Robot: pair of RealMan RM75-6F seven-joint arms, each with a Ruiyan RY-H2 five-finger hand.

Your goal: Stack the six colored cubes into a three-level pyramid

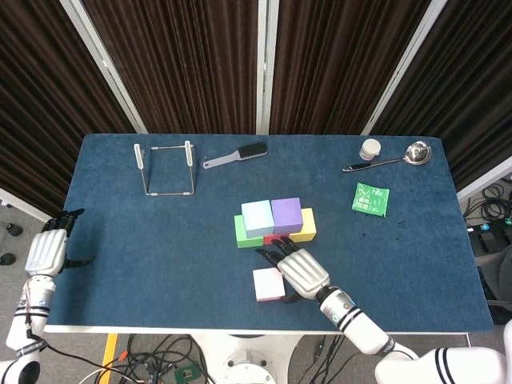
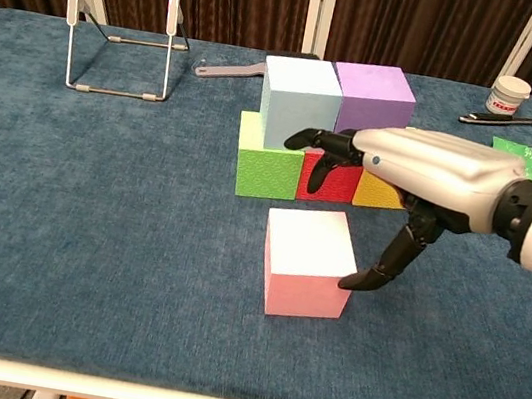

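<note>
Blue table [image 1: 144, 240], robot hand [image 2: 421, 179] beside pink cube [image 2: 307, 262]

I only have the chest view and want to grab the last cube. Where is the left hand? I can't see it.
Observer: The left hand hangs just off the table's left edge, holding nothing.
Operator: Is my right hand centred over the pink cube?
Observer: No. In the head view the right hand sits at the right side of the pink cube, overlapping only that edge.
</note>
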